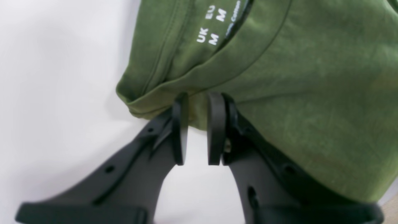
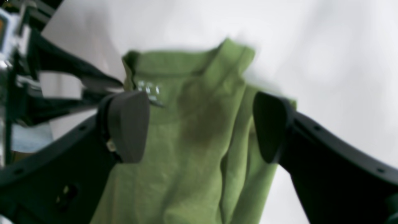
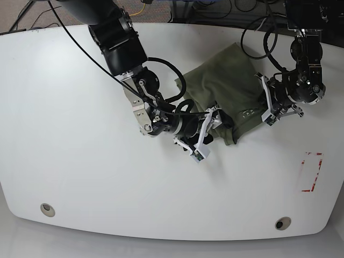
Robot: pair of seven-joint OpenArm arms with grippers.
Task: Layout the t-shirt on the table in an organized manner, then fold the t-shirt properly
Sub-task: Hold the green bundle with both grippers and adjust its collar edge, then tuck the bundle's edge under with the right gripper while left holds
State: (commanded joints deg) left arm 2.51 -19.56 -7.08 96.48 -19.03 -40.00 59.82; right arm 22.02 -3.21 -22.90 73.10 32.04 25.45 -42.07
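Three views cover one scene, and only the base view takes in the whole table [image 3: 80, 177], glossy white, with two grommet holes [image 3: 47, 209] near its front edge and a red tape rectangle [image 3: 312, 172] at one side. The t-shirt [image 3: 226, 91] lies bunched in the far middle of the table between the two arms, olive green and partly folded over itself. The left wrist view shows the pale size print [image 1: 211, 26] inside the ribbed collar. A black cable [image 3: 161, 102] loops over the shirt's edge beside the right arm. The right gripper [image 2: 202, 124] stands wide open, its pads on either side of a raised fold of cloth, clamping nothing. The left gripper [image 1: 198, 102] has its jaws nearly together at the collar edge; whether cloth is pinched between them cannot be told.
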